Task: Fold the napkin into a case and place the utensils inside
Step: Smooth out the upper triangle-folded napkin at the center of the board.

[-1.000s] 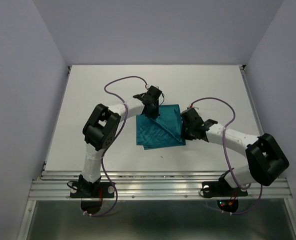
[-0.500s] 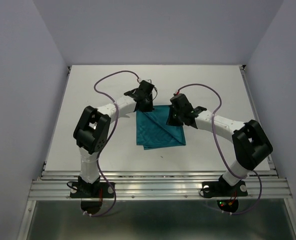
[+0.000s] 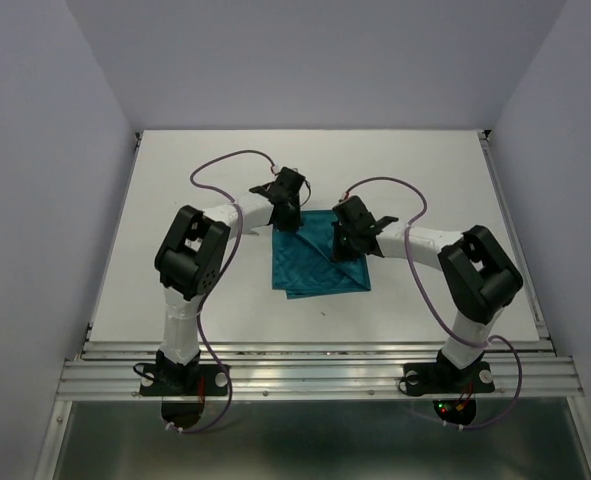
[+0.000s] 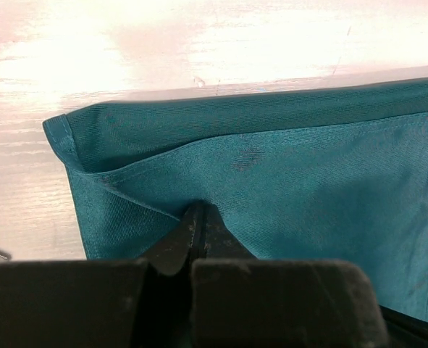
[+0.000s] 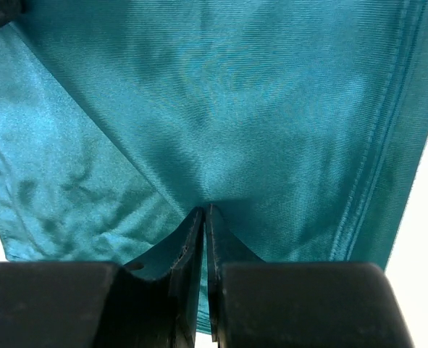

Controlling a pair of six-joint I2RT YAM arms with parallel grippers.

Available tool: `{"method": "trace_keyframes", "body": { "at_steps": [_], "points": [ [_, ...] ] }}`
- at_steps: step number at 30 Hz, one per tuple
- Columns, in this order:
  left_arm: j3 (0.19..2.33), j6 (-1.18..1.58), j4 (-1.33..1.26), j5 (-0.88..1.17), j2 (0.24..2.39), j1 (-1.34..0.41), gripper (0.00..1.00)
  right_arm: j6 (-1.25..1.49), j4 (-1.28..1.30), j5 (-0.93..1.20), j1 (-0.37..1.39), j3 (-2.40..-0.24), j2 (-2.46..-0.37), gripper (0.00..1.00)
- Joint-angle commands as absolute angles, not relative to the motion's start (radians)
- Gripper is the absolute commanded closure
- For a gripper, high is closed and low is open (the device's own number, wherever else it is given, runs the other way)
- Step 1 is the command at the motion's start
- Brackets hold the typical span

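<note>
Left gripper [image 4: 198, 217] is pinched tight on a fold of the napkin [image 3: 315, 268], right by its far left corner. Right gripper [image 5: 205, 214] is also squeezed shut on the cloth, near the middle. The napkin's lying folded on the table [image 3: 425, 170].

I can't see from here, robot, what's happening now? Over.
Left gripper shut on napkin. Right gripper shut on it too. Napkin part-folded on table. Nothing on top.

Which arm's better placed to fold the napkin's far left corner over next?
Left, probably: the left fingers are shut on the napkin beside that corner, while the right fingers pinch it nearer the right edge.
</note>
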State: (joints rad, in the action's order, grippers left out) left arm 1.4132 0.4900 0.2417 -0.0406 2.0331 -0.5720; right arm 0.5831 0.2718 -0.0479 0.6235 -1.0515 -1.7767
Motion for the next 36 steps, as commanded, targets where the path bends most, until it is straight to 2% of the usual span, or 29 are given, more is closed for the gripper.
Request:
{"method": "trace_keyframes", "body": {
  "at_steps": [1,7,12,14,19,21,25,26,28,32,36],
  "points": [
    [1.422,0.465,0.294,-0.08,1.967,-0.574,1.0,0.561,0.258,-0.057,0.632,-1.058,-1.752,0.89],
    [1.43,0.472,0.342,-0.103,1.829,-0.574,1.0,0.569,0.268,-0.103,0.632,-1.069,-1.634,0.88],
    [1.304,0.512,0.336,-0.084,1.683,-0.574,1.0,0.604,0.294,-0.158,0.632,-1.032,-1.562,0.87],
    [1.219,0.54,0.327,-0.063,1.591,-0.575,1.0,0.606,0.319,-0.242,0.632,-1.005,-1.533,0.84],
    [1.023,0.623,0.295,-0.015,1.474,-0.581,1.0,0.592,0.359,-0.285,0.58,-0.962,-1.487,0.73],
    [0.924,0.665,0.272,-0.005,1.422,-0.587,0.92,0.586,0.359,-0.262,0.531,-0.934,-1.462,0.7],
    [0.799,0.724,0.242,0.044,1.364,-0.606,0.73,0.568,0.361,-0.197,0.48,-0.908,-1.462,0.56],
    [0.778,0.736,0.238,0.051,1.358,-0.61,0.7,0.563,0.362,-0.186,0.468,-0.905,-1.469,0.49],
    [0.733,0.767,0.229,0.057,1.347,-0.626,0.6,0.551,0.365,-0.14,0.457,-0.897,-1.491,0.42],
    [0.68,0.804,0.212,0.055,1.339,-0.638,0.58,0.537,0.359,-0.049,0.457,-0.877,-1.517,0.34],
    [0.655,0.818,0.186,0.061,1.359,-0.64,0.58,0.535,0.33,-0.009,0.457,-0.847,-1.52,0.33]
  ]
}}
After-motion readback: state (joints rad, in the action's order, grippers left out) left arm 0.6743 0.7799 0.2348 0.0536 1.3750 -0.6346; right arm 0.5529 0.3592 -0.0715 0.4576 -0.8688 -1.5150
